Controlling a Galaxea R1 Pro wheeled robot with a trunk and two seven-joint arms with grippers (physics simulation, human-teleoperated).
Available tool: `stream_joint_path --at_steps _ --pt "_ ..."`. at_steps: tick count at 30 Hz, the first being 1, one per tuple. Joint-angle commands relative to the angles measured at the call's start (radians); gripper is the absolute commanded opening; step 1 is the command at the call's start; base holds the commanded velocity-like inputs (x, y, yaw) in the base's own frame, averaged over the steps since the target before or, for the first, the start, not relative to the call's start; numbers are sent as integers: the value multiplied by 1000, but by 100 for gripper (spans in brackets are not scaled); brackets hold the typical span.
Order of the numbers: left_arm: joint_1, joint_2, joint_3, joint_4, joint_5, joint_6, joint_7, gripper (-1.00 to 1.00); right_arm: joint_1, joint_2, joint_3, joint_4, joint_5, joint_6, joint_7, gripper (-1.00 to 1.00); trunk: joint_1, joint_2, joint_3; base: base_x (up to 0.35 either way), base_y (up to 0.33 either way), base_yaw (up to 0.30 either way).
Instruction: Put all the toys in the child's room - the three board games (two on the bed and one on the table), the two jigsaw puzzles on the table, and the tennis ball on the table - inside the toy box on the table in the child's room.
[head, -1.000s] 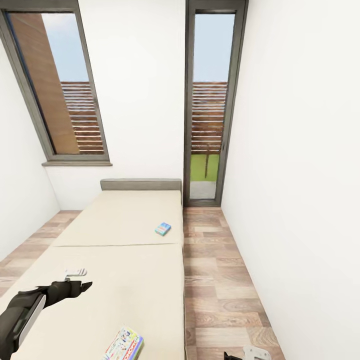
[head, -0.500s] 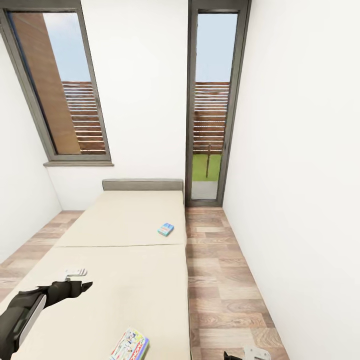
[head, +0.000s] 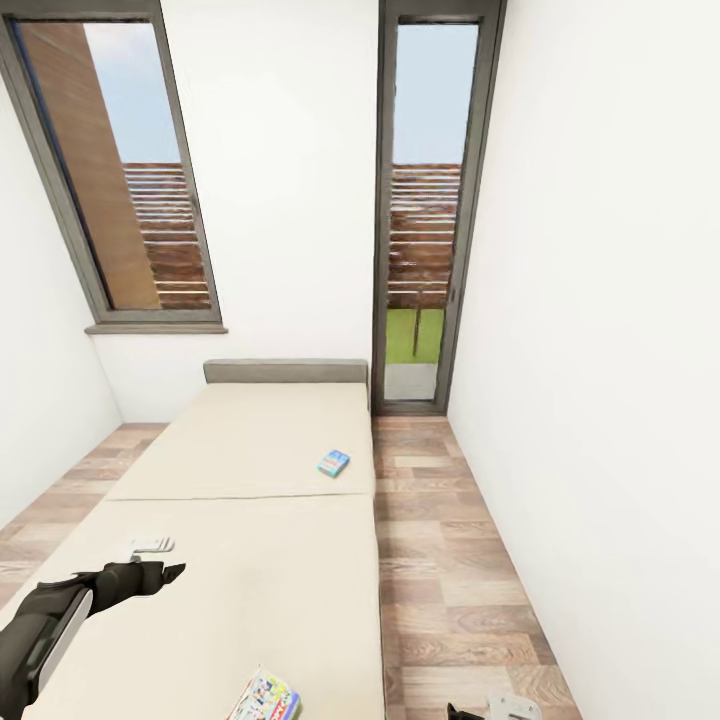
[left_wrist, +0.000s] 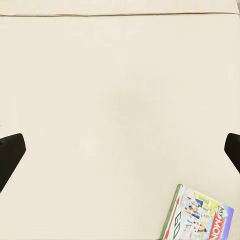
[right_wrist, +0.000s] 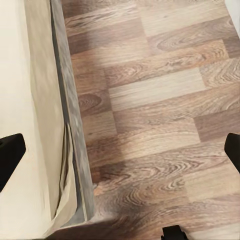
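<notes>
The bed (head: 240, 520) has a plain cream cover and a grey padded headboard (head: 285, 371); a small blue game box (head: 333, 463) lies near its right edge, and a green-edged box printed in many colours (head: 264, 697) lies at its foot. The floor (head: 450, 570) is brown wood-grain plank, the walls are white, the window frames (head: 205, 260) grey, and the left arm (head: 60, 610) is black.

1. The big bed (head: 250, 520) with its cream cover is filling the lower left of the head view.
2. A small blue game box (head: 333, 463) is lying on it near the frame's middle.
3. A colourful game box (head: 264, 697) is lying at the bottom edge.
</notes>
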Motion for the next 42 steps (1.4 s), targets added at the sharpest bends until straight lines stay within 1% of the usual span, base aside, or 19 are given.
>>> stream_joint_path --at_steps 1,19,22,27,28,31,32,35,36,40,41,42 --pt "-1 0 2 -1 6 8 -3 100 -1 1 -3 0 -5 -2 0 100 1 -2 -2 146 95 0" --pt "-1 -4 -2 -1 8 8 -3 100 -1 1 -3 0 -5 -2 0 100 1 -2 -2 72 41 0" --pt "-1 -12 -2 -1 7 9 -2 100 -1 1 -3 0 -5 -3 0 100 1 -2 -2 18 10 0" --pt "-1 -52 -4 2 3 12 12 100 -1 -1 -3 -1 -5 -4 0 100 1 -2 -2 5 3 0" --pt "-1 -74 -4 7 2 12 23 100 -1 -1 -3 -1 -5 -4 0 100 1 -2 -2 2 1 0" --pt "-1 -113 -5 17 0 12 56 100 -1 -1 -3 -1 -5 -4 0 100 1 -2 -2 1 1 0" --pt "-1 -143 -6 24 -1 12 91 100 -1 -1 -3 0 -5 -4 0 100 1 -2 -2 0 0 0" --pt "-2 -193 -7 35 -2 13 160 100 -1 -2 -3 -1 -5 -3 0 100 1 -2 -2 0 0 0" --pt "-3 -227 -7 47 -2 12 216 100 -1 -2 -3 -1 -5 -3 0 100 1 -2 -2 0 0 0" --pt "-15 -297 -7 99 -2 8 337 100 -1 -3 -3 -1 -5 -1 0 100 1 -2 -2 0 0 0" --pt "-71 -382 -8 216 -3 -12 446 100 -1 -6 -3 0 -5 1 0 100 1 -2 -2 0 0 0" --pt "-83 -395 -8 248 -4 -25 458 100 -1 -7 -3 0 -5 2 0 100 1 -2 -2 0 0 0"
